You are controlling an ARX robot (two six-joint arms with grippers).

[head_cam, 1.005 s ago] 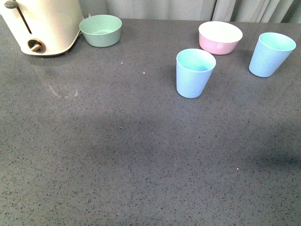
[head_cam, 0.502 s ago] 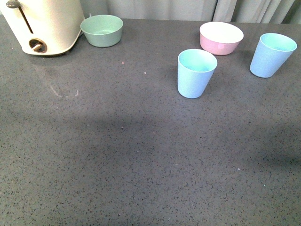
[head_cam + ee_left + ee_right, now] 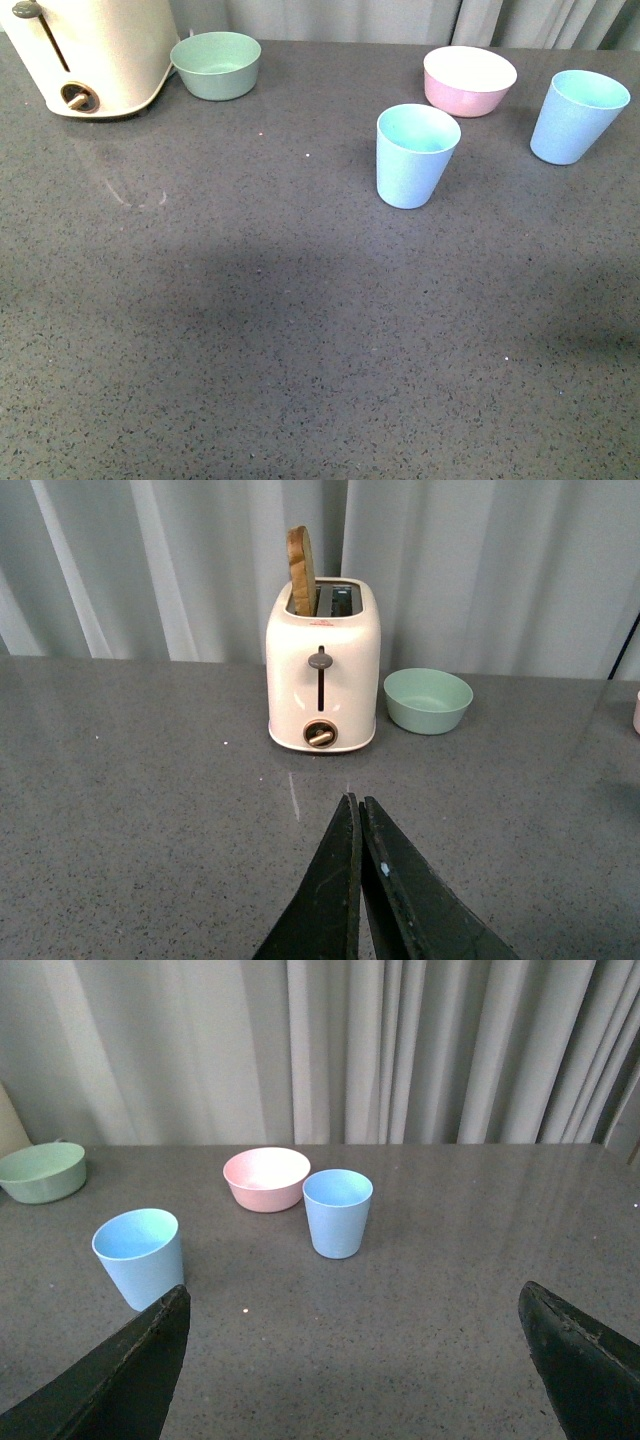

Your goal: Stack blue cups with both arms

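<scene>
Two pale blue cups stand upright on the grey counter. One blue cup (image 3: pixel 415 155) is right of the middle, the other blue cup (image 3: pixel 577 116) is at the far right. Both show in the right wrist view, the nearer cup (image 3: pixel 140 1257) and the farther cup (image 3: pixel 337 1212). Neither arm shows in the front view. My left gripper (image 3: pixel 357 805) is shut and empty, pointing at the toaster. My right gripper (image 3: pixel 353 1305) is open wide and empty, high over the counter, well short of both cups.
A cream toaster (image 3: pixel 90 55) with a slice of bread (image 3: pixel 301 568) stands at the back left. A green bowl (image 3: pixel 215 64) sits beside it. A pink bowl (image 3: pixel 469 80) sits between and behind the cups. Curtains hang behind the counter.
The front view shifts slightly between frames. The cups and bowls have not moved on the counter.
</scene>
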